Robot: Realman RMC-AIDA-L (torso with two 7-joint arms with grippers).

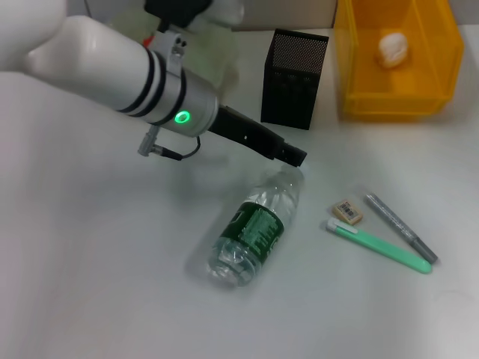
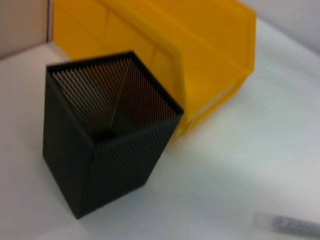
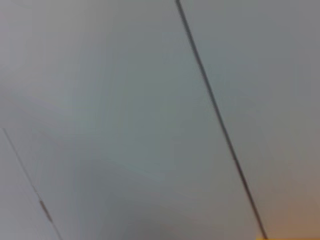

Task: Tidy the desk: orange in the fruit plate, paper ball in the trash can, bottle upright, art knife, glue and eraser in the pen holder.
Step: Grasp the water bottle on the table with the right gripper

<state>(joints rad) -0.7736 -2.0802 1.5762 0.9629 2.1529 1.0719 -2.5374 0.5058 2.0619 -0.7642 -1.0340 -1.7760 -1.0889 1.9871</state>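
Lying on its side low in the centre of the head view: the bottle (image 1: 257, 230), clear base toward the lower left, neck pointing up-right, dark green label round the middle. Bare white desk (image 1: 90, 299) all round it, with the widest open room across the left and bottom of the frame.

Reaching in from the upper left: the left arm, white sleeve, silver cuff with a green light, ending in the dark left gripper (image 1: 292, 155) just above the bottle's neck end, close to it or touching; cannot tell which. Fingers seen only as one dark tip, so cannot tell how far open, nor whether anything is held.

Standing upright top centre: the pen holder (image 1: 293, 78), black mesh, nothing visible inside in the left wrist view (image 2: 107, 145). Close beside it in the upper right: the trash can (image 1: 397, 97), yellow (image 2: 200, 55), with the paper ball (image 1: 393, 48) resting inside near its far wall.

Grouped right of the bottle, well clear of the gripper: the eraser (image 1: 348, 212), small and tan; just below it a green slim stick (image 1: 378, 245); to its right a grey slim stick (image 1: 400, 226), its end also showing in the left wrist view (image 2: 290, 225). All three flat on the desk, apart from the containers.

Right gripper not seen; right wrist view only blank grey surface.
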